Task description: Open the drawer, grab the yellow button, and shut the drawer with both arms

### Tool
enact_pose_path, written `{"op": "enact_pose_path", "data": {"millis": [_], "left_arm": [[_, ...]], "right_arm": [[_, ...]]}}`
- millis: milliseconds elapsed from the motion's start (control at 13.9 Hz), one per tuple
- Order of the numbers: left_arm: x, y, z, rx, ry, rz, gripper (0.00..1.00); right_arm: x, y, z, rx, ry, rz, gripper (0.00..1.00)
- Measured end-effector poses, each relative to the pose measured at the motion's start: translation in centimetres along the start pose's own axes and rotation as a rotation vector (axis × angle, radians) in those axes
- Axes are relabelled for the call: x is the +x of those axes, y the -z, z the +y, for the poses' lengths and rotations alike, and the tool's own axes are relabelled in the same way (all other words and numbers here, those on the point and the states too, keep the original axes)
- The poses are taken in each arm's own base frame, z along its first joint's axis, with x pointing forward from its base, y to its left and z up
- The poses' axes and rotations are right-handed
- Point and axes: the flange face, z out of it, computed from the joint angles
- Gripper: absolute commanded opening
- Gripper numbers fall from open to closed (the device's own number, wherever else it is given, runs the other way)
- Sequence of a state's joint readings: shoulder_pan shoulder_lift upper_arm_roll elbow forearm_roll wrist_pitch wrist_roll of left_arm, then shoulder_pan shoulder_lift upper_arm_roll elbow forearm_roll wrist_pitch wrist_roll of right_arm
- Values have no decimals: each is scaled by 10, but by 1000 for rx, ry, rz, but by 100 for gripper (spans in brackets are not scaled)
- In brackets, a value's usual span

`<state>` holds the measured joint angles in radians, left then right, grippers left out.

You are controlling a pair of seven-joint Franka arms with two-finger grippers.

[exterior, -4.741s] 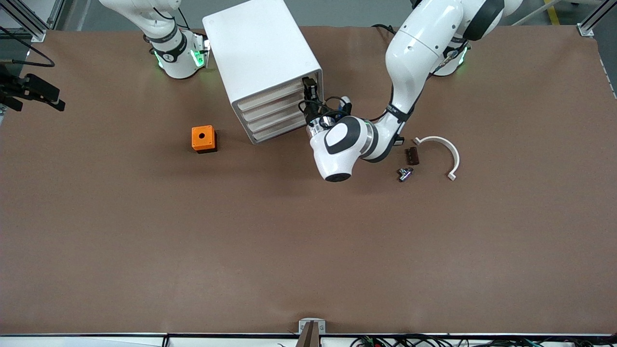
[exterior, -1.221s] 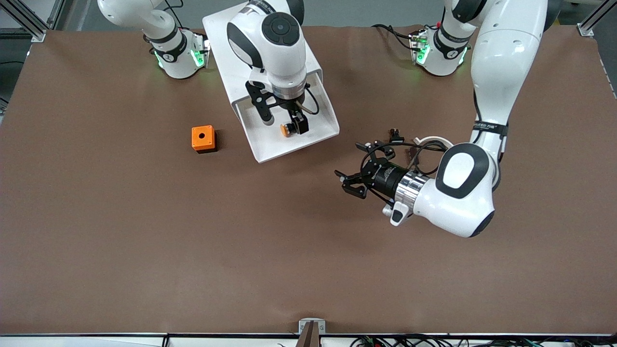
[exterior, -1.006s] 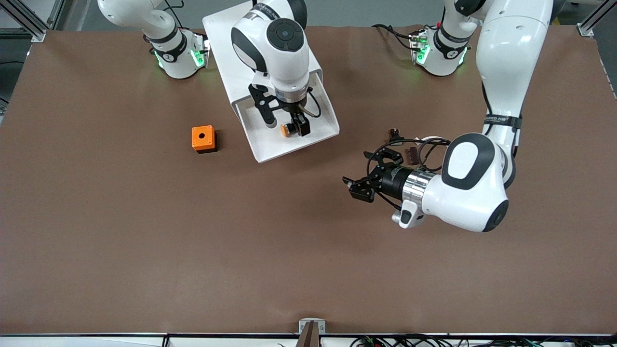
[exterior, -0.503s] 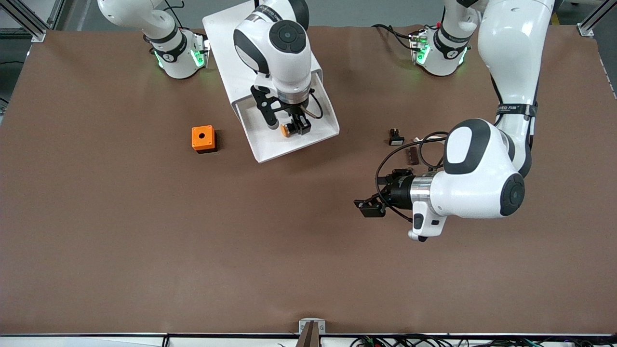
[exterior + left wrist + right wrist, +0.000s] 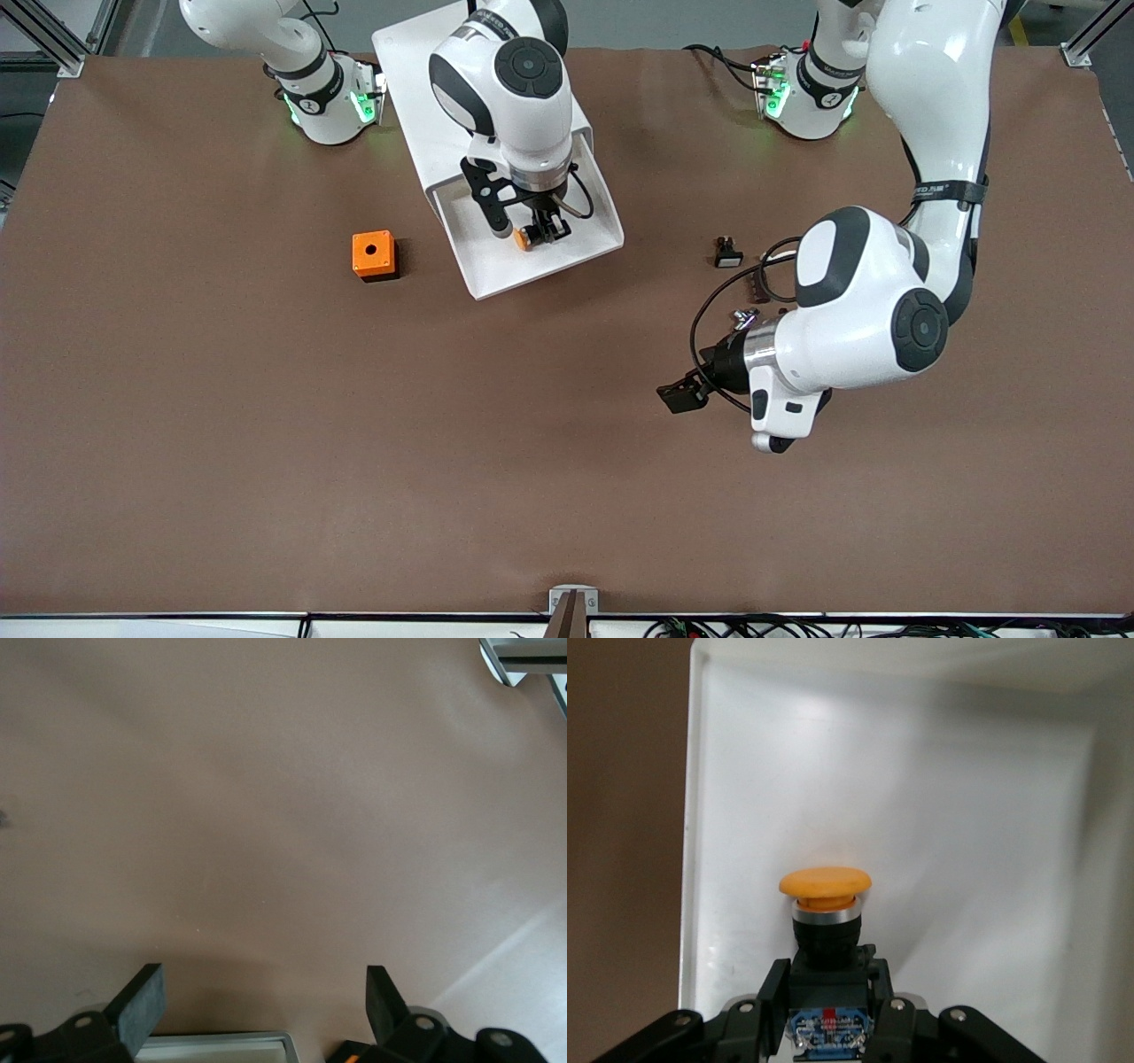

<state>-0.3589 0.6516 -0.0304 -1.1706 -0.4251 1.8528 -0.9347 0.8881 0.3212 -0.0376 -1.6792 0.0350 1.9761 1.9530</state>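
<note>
Button (image 5: 825,887) — right claw (image 5: 827,1010) clamps it in drawer (image 5: 580,252).

On my feed an orange cube box with a round hole (image 5: 374,255) sat on the brown desk (image 5: 266,425), toward the right arm's end. Toward the left arm's end I saw a small black part with a white face (image 5: 727,252) and, nearer the camera, a small metal piece (image 5: 742,316).

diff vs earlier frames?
Drawer got pulled open; left gripper let go and swung out over bare table, open. Right gripper came down into the drawer and shut on the button. Orange box and small parts unmoved.
</note>
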Motion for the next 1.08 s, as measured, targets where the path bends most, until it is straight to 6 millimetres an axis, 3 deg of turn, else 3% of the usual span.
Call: {"op": "enact_pose_path", "data": {"millis": [287, 503, 718, 862, 1078], "left_arm": [[-15, -11, 6, 76, -67, 84, 100], [-32, -19, 13, 124, -70, 151, 100], [-43, -27, 17, 153, -44, 191, 100], [-53, -34, 20, 168, -15, 215, 100], [-74, -47, 27, 189, -20, 233, 100]], "right_arm": [[16, 18, -11, 19, -2, -3, 0], [59, 48, -23, -38, 56, 11, 0], [140, 88, -33, -64, 211, -3, 0], [207, 104, -32, -56, 299, -16, 0], [325, 94, -11, -66, 460, -48, 0]]}}
